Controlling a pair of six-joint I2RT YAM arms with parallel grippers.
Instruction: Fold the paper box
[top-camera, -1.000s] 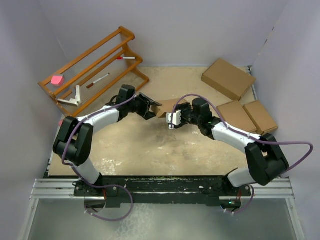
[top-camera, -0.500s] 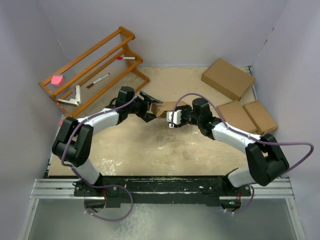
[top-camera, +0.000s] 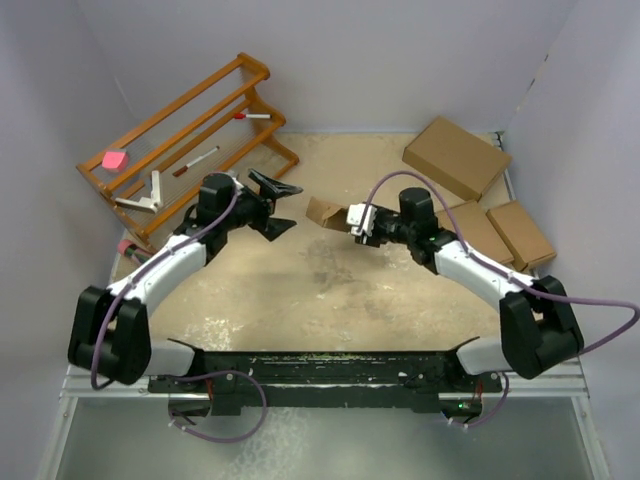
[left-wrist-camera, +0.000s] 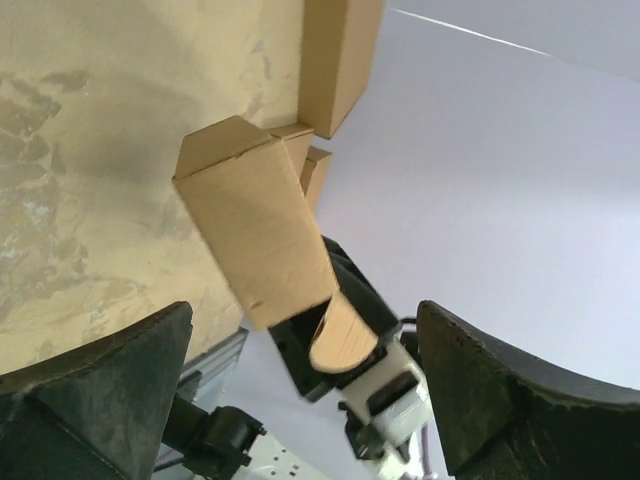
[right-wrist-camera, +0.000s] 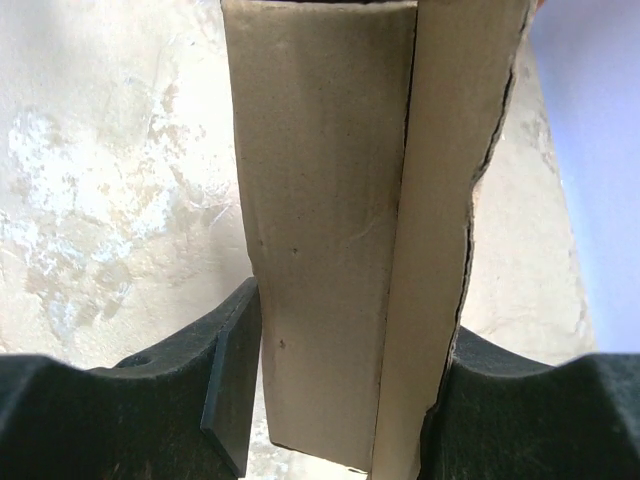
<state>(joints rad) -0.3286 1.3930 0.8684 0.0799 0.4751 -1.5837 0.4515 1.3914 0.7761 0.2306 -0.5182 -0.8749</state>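
The paper box (top-camera: 323, 212) is a small brown cardboard piece folded into a narrow flat shape, held just above the table's middle. My right gripper (top-camera: 356, 221) is shut on its right end. In the right wrist view the paper box (right-wrist-camera: 320, 200) fills the gap between both black fingers (right-wrist-camera: 228, 385), pressed from each side. My left gripper (top-camera: 278, 205) hangs to the left of the box, open and apart from it. Through the left wrist view the paper box (left-wrist-camera: 255, 230) slants ahead of the left gripper (left-wrist-camera: 300, 312), with a rounded flap at its lower end inside the right gripper (left-wrist-camera: 385, 385).
A wooden rack (top-camera: 185, 130) with pens and a pink eraser (top-camera: 115, 159) stands at the back left. A larger brown box (top-camera: 455, 157) lies at the back right. Two flat brown boxes (top-camera: 470, 230) (top-camera: 520, 233) lie beside the right arm.
My left gripper has opened, let go of the paper box and drawn back to the left. The right gripper keeps the box and has turned slightly, almost in place.
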